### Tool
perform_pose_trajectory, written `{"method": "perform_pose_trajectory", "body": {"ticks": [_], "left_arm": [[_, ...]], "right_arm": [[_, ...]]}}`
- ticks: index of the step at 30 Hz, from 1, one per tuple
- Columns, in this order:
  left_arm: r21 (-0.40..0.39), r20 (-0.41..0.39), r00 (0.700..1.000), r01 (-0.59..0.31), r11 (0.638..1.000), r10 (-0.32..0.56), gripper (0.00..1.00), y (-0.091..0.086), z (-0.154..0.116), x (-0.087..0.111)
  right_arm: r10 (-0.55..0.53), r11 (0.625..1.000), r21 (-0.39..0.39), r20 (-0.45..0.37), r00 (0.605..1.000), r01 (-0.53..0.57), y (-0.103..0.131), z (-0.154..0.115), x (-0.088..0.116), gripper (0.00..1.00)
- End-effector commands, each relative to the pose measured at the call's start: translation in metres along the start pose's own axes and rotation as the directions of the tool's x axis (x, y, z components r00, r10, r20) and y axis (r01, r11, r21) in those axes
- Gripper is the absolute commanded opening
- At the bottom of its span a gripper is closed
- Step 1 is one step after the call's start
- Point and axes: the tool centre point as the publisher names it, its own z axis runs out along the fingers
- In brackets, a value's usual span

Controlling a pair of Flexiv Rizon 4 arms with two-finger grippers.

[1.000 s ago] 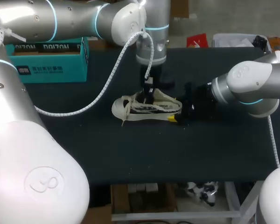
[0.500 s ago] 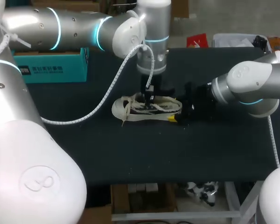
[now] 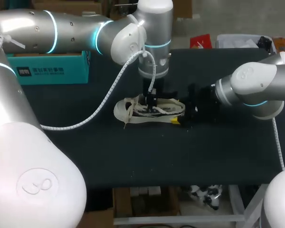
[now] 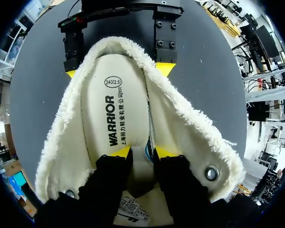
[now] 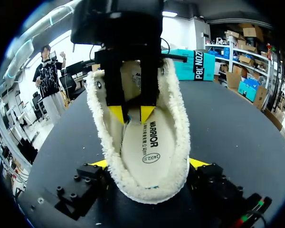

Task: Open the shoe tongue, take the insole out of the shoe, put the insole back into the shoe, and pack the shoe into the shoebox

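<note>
A cream fleece-lined shoe lies on its sole mid-table on the dark table. Its white printed insole lies flat inside. My left gripper points straight down into the shoe's opening, over the insole's front part, with its yellow fingertips a little apart and nothing clamped between them. The same gripper shows in the right wrist view. My right gripper straddles the heel, one yellow tip pressed against each side of the fleece collar. In the head view it sits at the shoe's right end.
A teal shoebox stands at the table's back left, also seen behind the shoe in the right wrist view as the shoebox. The left arm's white coiled cable hangs over the table left of the shoe.
My left gripper has come down into the shoe and its fingers have parted slightly. The insole now lies flat inside. The right arm and the shoe have stayed put.
</note>
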Motion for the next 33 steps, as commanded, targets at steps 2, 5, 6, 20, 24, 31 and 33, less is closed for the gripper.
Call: {"method": "perform_pose_trajectory", "body": {"ticks": [2, 5, 6, 20, 24, 31, 33], "left_arm": [[0.014, 0.077, 0.997, 0.004, 1.000, -0.005, 0.35, 0.006, 0.073, -0.008], [0.022, 0.124, 0.992, 0.020, 1.000, -0.023, 0.33, 0.008, 0.087, -0.023], [0.029, 0.138, 0.990, 0.020, 0.999, -0.024, 0.31, 0.009, 0.090, -0.027], [0.026, 0.186, 0.983, 0.010, 1.000, -0.015, 0.00, 0.013, 0.107, -0.063], [0.054, 0.217, 0.976, -0.006, 0.999, -0.006, 0.00, 0.014, 0.087, -0.055], [0.160, 0.243, 0.970, -0.060, 0.985, 0.019, 0.00, 0.011, 0.037, -0.026], [0.195, 0.243, 0.970, -0.078, 0.978, 0.029, 0.00, 0.010, 0.021, -0.018]], "right_arm": [[0.001, 1.000, -0.002, -0.001, 1.000, -0.001, -0.005, 0.004, -0.002, 0.00], [0.001, 1.000, -0.002, -0.001, 1.000, -0.001, -0.005, 0.004, -0.002, 0.00], [0.001, 1.000, -0.002, -0.001, 1.000, -0.001, -0.005, 0.004, -0.002, 0.00], [0.001, 1.000, -0.002, -0.001, 1.000, -0.001, -0.005, 0.004, -0.002, 0.00], [0.001, 1.000, -0.002, -0.001, 1.000, -0.001, -0.005, 0.004, -0.002, 0.00], [0.001, 1.000, -0.002, -0.001, 1.000, -0.001, -0.005, 0.004, -0.002, 0.00], [0.001, 1.000, -0.002, -0.001, 1.000, -0.001, -0.005, 0.004, -0.002, 0.00]]}}
